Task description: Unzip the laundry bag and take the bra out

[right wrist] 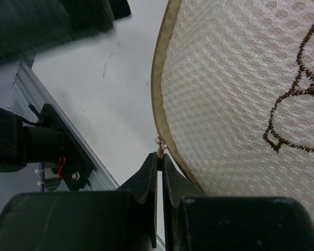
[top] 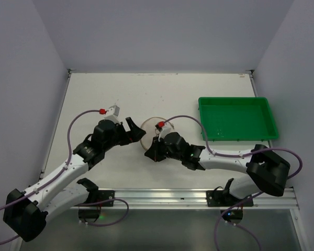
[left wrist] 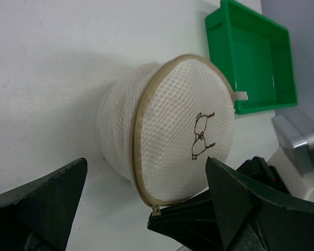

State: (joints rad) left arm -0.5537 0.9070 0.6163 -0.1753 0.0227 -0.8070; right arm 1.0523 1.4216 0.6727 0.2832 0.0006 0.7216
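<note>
Your laundry bag (top: 150,127) sits at the centre of the overhead view on the white table (top: 94,99), between the two tools and left of the green tray (top: 235,120), which fills the right-middle of that frame. In the left wrist view you see the bag tipped up on its edge with the flat face turned to the lens. It is a small round drum of translucent white mesh, and its soft side wall bulges away to the left. A beige zip band rings the face, and a small dark bra sketch sits right of centre on it. A little white tab (left wrist: 240,95) sticks out at the bag's right edge, toward the tray. You cannot make out what lies inside the mesh. Your right gripper (right wrist: 158,161) is clenched: at the bottom centre of its wrist view the two fingers press together on the zip pull (right wrist: 159,149), right at the lower rim of the bag. Your left gripper (top: 136,130) is released. Its fingers (left wrist: 42,204) stand spread wide in the lower corners of its own view, with the bag in front of the gap and apart from both.
</note>
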